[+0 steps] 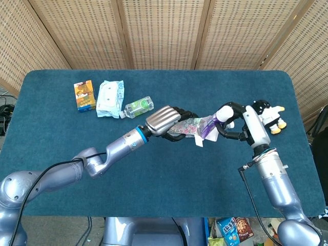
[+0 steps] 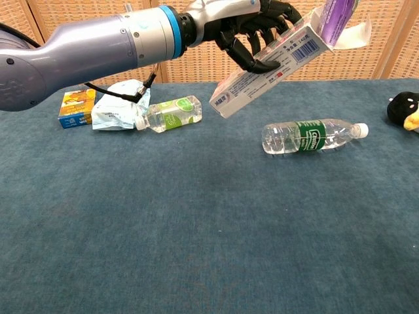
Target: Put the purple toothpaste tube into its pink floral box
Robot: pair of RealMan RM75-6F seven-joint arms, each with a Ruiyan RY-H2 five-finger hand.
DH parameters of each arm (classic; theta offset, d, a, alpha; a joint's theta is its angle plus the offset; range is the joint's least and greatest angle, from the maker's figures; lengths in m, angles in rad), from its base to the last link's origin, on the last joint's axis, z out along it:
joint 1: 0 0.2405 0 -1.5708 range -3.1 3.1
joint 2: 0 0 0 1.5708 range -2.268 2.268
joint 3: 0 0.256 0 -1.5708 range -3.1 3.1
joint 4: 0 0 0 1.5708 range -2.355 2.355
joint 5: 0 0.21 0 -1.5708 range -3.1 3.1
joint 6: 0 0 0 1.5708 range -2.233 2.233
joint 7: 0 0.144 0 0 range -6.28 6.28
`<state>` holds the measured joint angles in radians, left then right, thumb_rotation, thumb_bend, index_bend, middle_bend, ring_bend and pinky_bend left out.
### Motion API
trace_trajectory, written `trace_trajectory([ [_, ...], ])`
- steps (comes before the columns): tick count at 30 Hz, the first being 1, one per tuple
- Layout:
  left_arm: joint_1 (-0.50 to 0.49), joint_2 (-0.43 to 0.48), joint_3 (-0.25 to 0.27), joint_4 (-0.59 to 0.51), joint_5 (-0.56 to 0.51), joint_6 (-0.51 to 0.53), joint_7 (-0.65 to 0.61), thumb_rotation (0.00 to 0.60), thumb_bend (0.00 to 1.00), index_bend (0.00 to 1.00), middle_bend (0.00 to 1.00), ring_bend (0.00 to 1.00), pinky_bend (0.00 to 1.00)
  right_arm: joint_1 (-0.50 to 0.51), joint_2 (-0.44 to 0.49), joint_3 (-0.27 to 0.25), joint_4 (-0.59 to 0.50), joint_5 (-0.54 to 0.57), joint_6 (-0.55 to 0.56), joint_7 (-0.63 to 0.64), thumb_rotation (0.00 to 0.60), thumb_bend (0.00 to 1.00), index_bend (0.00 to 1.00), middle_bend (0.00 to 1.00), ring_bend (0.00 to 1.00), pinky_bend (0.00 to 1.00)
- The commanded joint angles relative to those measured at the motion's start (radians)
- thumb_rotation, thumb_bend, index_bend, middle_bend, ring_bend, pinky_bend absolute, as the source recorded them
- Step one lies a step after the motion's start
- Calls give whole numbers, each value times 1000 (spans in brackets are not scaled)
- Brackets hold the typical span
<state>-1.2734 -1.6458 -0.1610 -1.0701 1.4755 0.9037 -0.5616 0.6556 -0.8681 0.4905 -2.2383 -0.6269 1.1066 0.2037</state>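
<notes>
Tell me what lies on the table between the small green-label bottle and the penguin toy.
In the chest view, a larger clear water bottle lies on its side between the small green-label bottle and the penguin toy; bare blue cloth flanks it.

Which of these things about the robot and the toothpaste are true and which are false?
1. The left hand holds the pink floral box up in the air. True.
2. The box is lying flat on the table. False: it is lifted and tilted, open end higher.
3. The right hand holds the purple toothpaste tube at the box's open end. True.
4. The clear water bottle with the green label stands upright. False: it lies on its side on the table.
5. The penguin toy sits beside the orange snack box. False: the toy is at the other end of the table, near the right hand.
</notes>
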Motion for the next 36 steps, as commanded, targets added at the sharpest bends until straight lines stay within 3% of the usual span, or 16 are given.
trace_trajectory([
  [1,8,-12,-14,1,-18,-10,-16,600,567,527,479,472,540,-9,-12,10,8,-15,17,20,600,839,663,628,467,451],
  [30,25,-125,-120,47,-68,4,-147,600,567,527,479,472,540,-23,-75,53,10,-58,62,63,600,839,665,629,467,451],
  [36,25,-142,-119,61,-63,0,-143,600,567,527,479,472,540,-22,-71,73,14,-58,67,70,600,840,665,630,467,451],
])
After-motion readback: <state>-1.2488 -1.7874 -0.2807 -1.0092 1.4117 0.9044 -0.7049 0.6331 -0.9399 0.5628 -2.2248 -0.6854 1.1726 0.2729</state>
